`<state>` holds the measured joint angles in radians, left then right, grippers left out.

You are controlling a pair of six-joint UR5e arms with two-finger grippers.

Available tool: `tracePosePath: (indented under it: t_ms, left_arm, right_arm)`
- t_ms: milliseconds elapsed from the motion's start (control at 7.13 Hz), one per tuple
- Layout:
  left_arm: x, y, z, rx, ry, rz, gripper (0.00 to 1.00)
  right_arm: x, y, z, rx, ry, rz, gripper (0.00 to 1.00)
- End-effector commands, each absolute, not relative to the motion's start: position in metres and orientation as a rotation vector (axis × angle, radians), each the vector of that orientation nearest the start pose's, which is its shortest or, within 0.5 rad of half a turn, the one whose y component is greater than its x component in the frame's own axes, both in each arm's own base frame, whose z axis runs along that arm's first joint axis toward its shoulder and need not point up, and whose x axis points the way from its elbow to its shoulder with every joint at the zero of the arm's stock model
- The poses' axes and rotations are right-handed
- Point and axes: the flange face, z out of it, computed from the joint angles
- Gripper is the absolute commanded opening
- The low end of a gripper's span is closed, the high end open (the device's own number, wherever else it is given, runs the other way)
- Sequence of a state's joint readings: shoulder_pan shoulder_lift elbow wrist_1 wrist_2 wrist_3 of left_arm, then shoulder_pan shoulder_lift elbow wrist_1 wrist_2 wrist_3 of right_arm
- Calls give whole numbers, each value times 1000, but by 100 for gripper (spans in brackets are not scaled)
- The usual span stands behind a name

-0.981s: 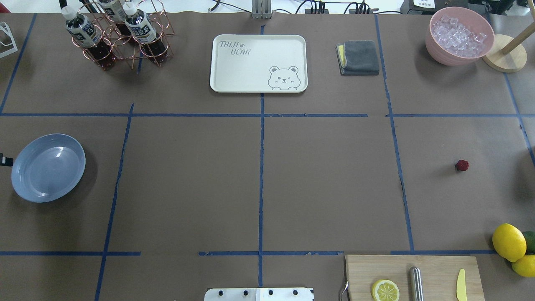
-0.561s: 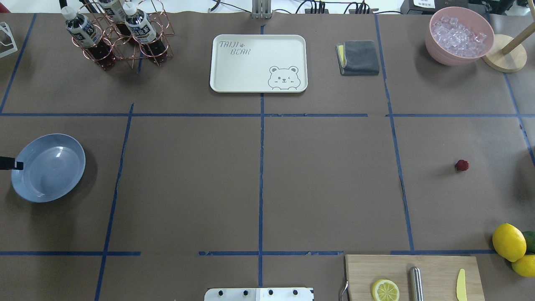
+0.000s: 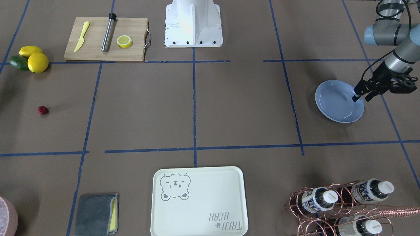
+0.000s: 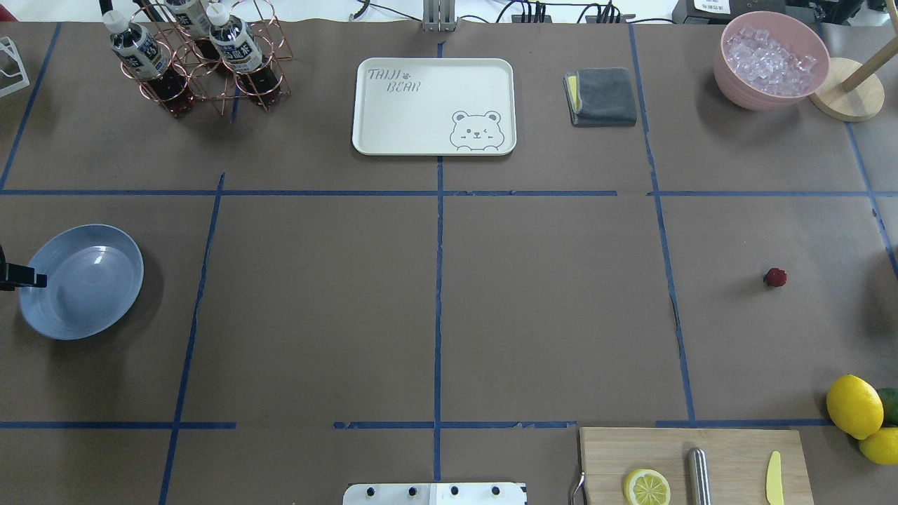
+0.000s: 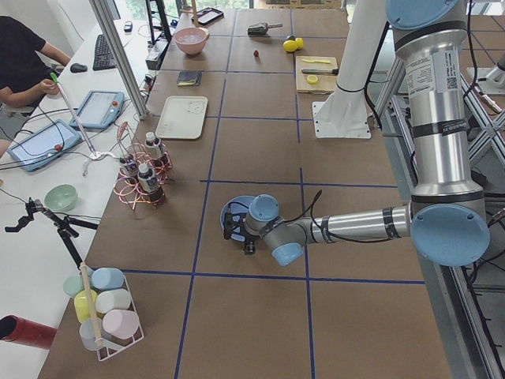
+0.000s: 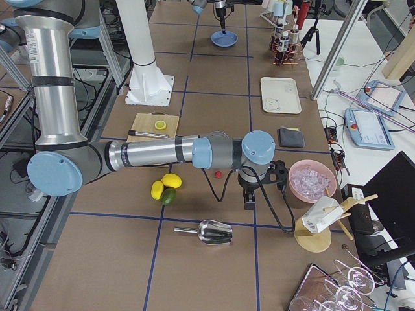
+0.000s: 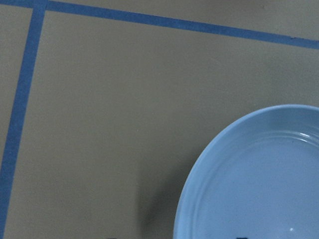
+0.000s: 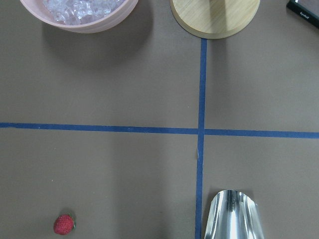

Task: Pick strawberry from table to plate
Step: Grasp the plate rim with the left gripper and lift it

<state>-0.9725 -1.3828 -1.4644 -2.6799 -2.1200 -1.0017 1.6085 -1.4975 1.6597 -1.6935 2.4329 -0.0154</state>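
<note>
The strawberry (image 4: 774,278), small and dark red, lies alone on the brown table (image 4: 547,308) at the right. It also sits low on the left in the right wrist view (image 8: 64,224). The light-blue plate (image 4: 105,308) rests at the far left with nothing on it. My left gripper (image 3: 361,97) hangs open over the plate's (image 3: 334,108) outer rim; overhead, only one finger (image 4: 28,280) pokes in. My right gripper (image 6: 249,194) appears only in the exterior right view, a little past the strawberry (image 6: 219,173), and it is open.
A cream bear tray (image 4: 433,105), a bottle rack (image 4: 196,56), a grey cloth (image 4: 602,96) and a pink ice bowl (image 4: 772,59) line the far side. Lemons (image 4: 854,407) and a cutting board (image 4: 729,449) sit near right. A metal scoop (image 8: 232,214) lies near the strawberry.
The left gripper's finger has slid rightward from the view's left edge to over the plate's rim. The strawberry and plate have not moved.
</note>
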Motion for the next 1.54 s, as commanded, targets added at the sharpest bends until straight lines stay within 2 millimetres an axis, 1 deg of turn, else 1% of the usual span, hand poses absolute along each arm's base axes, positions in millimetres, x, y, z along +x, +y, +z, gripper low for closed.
tracePosePath:
  t_ms: [0,140,280,421,561,701,841,981,1121,1262,1402]
  left_arm:
    - [174,-398,679,181,931,-145,4]
    - [173,-397,679,182,933,-143,0]
    - [171,-396,674,183,945,-140,0]
    - [171,-398,642,217,983,-123,0]
    - [179,-402,593,193,1046,-82,0]
    - [172,-413,546,205,1046,-106,0]
    - [186,-438,486,203,1044,-111,0]
    - [212,-484,413,179,1024,-172,0]
    - [256,-506,348,150,1040,-271,0]
    - [341,-478,313,67,1074,-333,0]
    - [422,-443,279,30,1098,-386,0]
  right_arm:
    - [78,-518,584,60,-861,6,100]
    - [77,-519,582,62,-861,3,100]
    - [77,-519,575,73,-860,4,100]
    - [78,-519,567,82,-862,11,100]
    - [77,-531,542,107,-863,25,100]
    - [78,-528,544,98,-867,48,100]
    - [77,-527,546,95,-866,48,100]
    - [77,-527,548,92,-863,48,100]
    - [77,-527,548,92,-861,47,100]
    - [76,-527,551,87,-861,46,100]
    - [75,-527,551,86,-861,44,100]
